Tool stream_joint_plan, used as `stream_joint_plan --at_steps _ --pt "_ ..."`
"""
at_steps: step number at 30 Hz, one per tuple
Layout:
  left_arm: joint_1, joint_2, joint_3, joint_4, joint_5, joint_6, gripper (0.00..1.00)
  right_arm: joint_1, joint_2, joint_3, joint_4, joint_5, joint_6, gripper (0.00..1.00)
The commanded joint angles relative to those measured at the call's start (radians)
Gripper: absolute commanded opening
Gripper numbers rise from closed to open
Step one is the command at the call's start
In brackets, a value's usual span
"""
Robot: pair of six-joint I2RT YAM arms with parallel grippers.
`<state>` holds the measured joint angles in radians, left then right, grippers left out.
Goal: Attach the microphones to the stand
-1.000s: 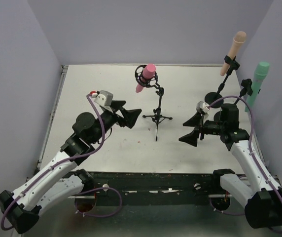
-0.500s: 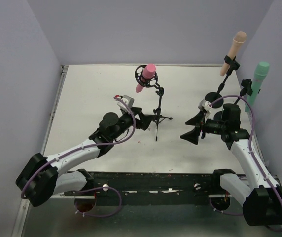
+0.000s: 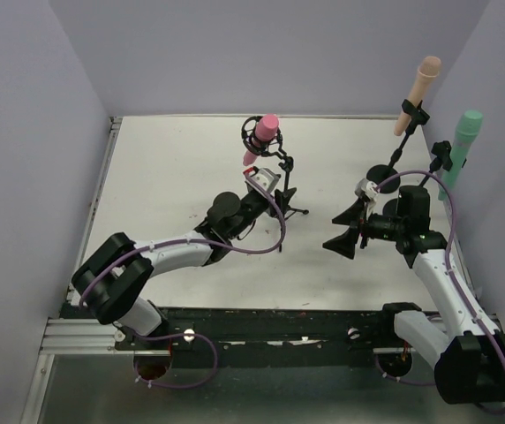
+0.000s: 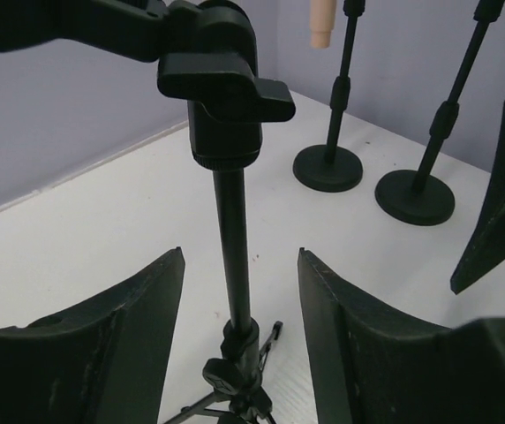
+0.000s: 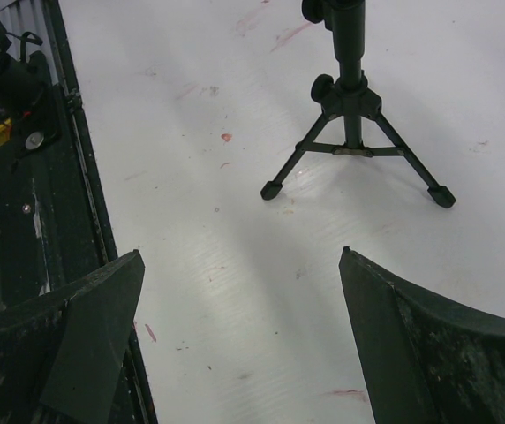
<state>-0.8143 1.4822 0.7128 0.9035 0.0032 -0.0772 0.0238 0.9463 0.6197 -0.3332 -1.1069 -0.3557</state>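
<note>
Left end effector (image 4: 239, 258) partly open and closing, straddling tripod stand pole (image 4: 232, 212) without contact; pink microphone (image 3: 262, 134) clipped above it. Right end effector (image 5: 241, 256) open wide, empty; peach microphone (image 3: 422, 84) and teal microphone (image 3: 466, 141) on stands (image 3: 380, 173) just past it

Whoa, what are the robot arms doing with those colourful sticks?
Those are microphones, and all three are already mounted: the pink mic on the tripod stand in the middle, the peach mic and teal mic on round-foot stands at the right. The left gripper is partly open and closing, its fingers either side of the tripod stand's pole, not squeezing it. The right gripper is open too and holds nothing.
</note>
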Motion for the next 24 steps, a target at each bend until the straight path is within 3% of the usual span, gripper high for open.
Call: stream_joint_plan --at_steps 1,4,6,16,24 --pt "-0.009 0.062 0.048 0.103 -0.066 0.098 0.59 -0.007 -0.003 -0.011 0.017 0.012 0.006 1.0" --pt "-0.013 0.096 0.068 0.121 -0.092 0.119 0.54 -0.007 -0.001 -0.008 0.014 0.01 0.004 1.0" --pt "-0.013 0.11 0.077 0.123 -0.091 0.123 0.42 -0.007 -0.001 -0.009 0.016 0.01 0.004 1.0" --pt "-0.016 0.141 0.096 0.135 -0.046 0.128 0.37 -0.005 0.002 -0.008 0.013 0.009 0.001 1.0" --pt "-0.008 0.113 0.079 0.135 -0.055 0.198 0.0 -0.005 -0.003 -0.006 0.008 0.016 -0.005 1.0"
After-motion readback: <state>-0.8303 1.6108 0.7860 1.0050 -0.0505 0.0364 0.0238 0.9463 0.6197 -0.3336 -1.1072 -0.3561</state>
